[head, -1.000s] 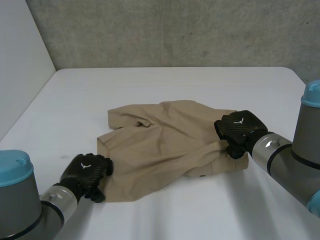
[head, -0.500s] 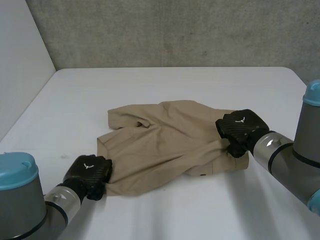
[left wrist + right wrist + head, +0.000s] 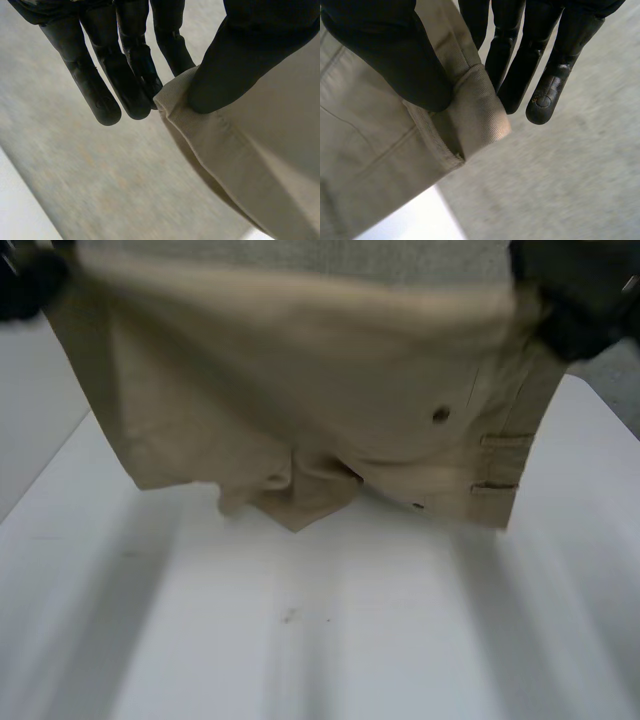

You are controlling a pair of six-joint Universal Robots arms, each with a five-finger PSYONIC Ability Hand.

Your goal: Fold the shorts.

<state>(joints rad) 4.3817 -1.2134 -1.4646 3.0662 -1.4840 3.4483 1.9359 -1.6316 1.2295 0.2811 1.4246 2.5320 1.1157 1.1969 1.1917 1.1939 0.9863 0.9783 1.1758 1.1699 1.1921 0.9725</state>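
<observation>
Tan shorts (image 3: pixel 300 390) hang in the air above the white counter (image 3: pixel 320 640), stretched like a sheet between the left robot hand (image 3: pixel 22 282) at one upper corner and the right robot hand (image 3: pixel 580 300) at the other. Each robot hand pinches the cloth, with the thumb pressed on one face and straight fingers behind it. To do this step well, I would keep both hands level and the top edge taut. I would then lower the shorts so the hanging edge meets the counter first and lay the rest over it in one smooth pass. The crumpled bunch (image 3: pixel 295 490) at the lower middle probably needs to flatten out before any crease is set. The head view gives the whole drape: the button (image 3: pixel 441 415) and belt loops (image 3: pixel 505 440) sit on the right hand's side, so the waistband seems to run down that edge. From that view I cannot tell whether the lowest cloth touches the counter. The wrist views show the grips instead. The left thumb (image 3: pixel 235 55) holds the very tip of a stitched hem, a shallow hold that could slip. The right thumb (image 3: pixel 395 55) clamps a thick folded corner against the fingers (image 3: pixel 520 65), which looks more secure.
</observation>
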